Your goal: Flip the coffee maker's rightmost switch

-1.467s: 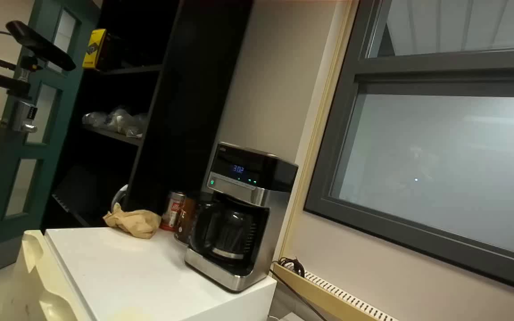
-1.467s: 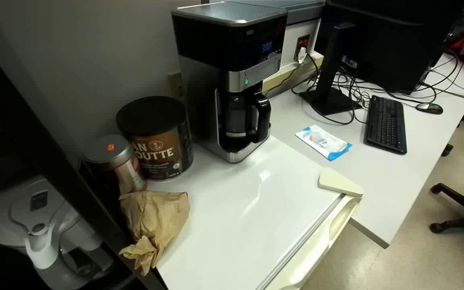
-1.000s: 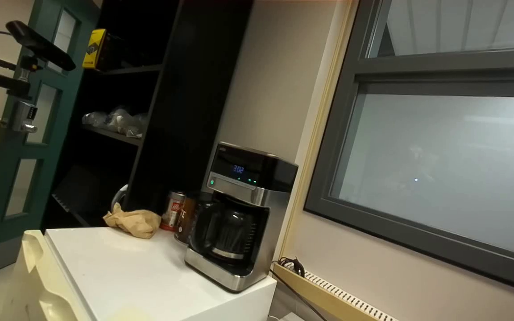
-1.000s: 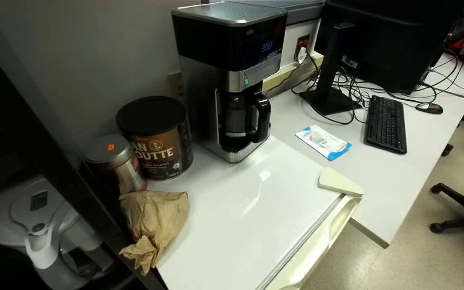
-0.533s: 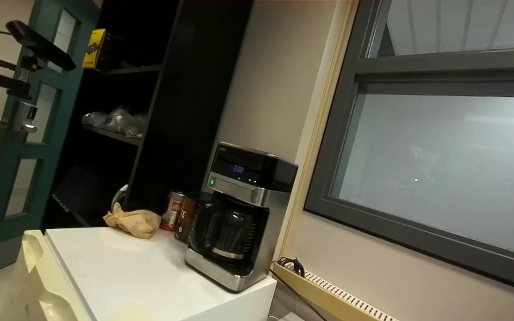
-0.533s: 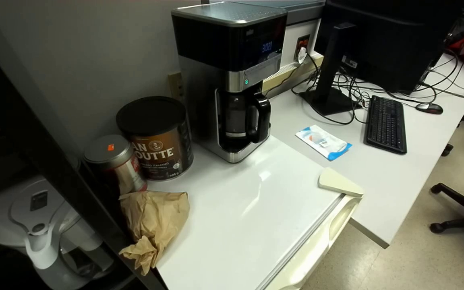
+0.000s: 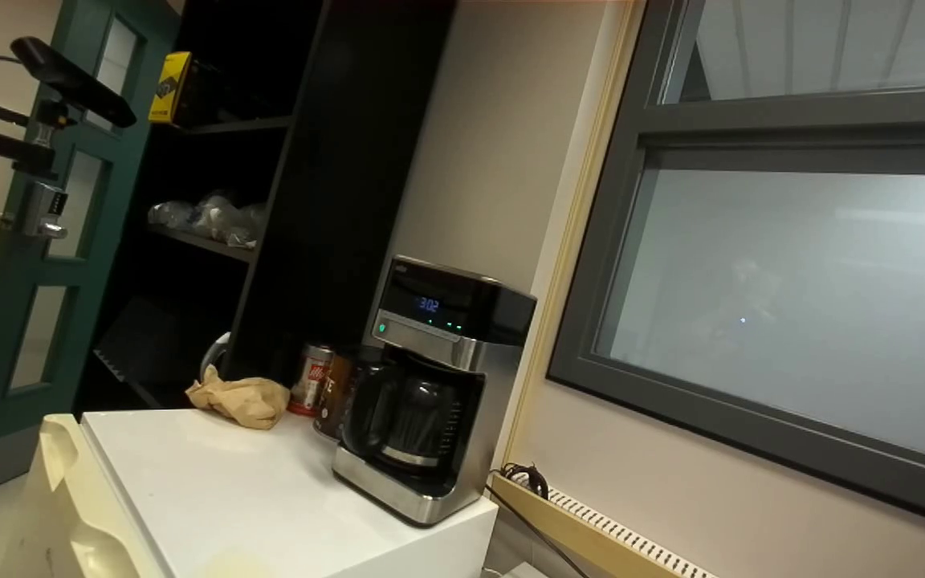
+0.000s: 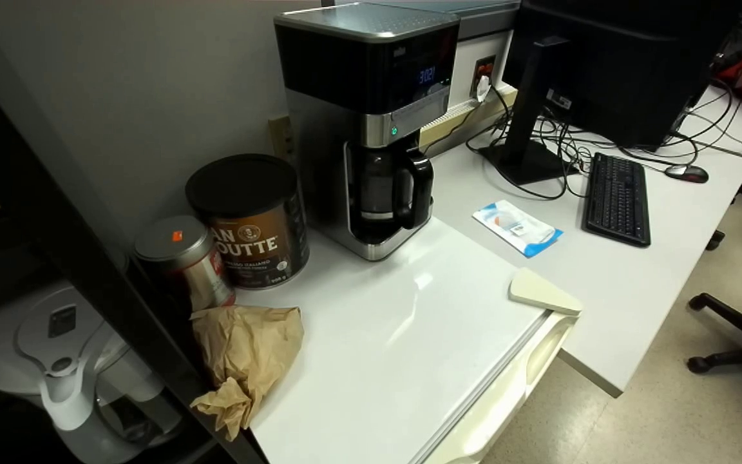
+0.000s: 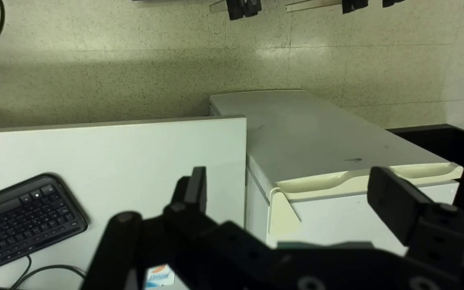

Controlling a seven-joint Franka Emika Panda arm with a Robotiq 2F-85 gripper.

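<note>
The coffee maker, black and silver, stands upright on a white fridge top in both exterior views (image 7: 507,321) (image 8: 332,64). Its silvery control band (image 7: 421,340) (image 8: 419,117) has a green-lit button at its left end. Single switches at the right end are too small to tell apart. The dark carafe (image 7: 422,417) (image 8: 377,187) sits inside. The display reads 3:02. My gripper (image 9: 288,173) shows only in the wrist view, with its black fingers wide apart and nothing between them. It is above the fridge's front edge and the desk. The coffee maker is out of the wrist view.
A brown coffee can (image 8: 252,241), a smaller silver-red can (image 8: 184,264) and a crumpled paper bag (image 8: 248,361) stand left of the coffee maker. A desk (image 8: 628,303) with a keyboard (image 8: 616,200), a monitor (image 8: 609,71) and a packet (image 8: 518,227) adjoins the fridge (image 9: 316,129).
A small light spot in the window glass has shifted slightly left and up. The coffee maker and the things round it have not moved.
</note>
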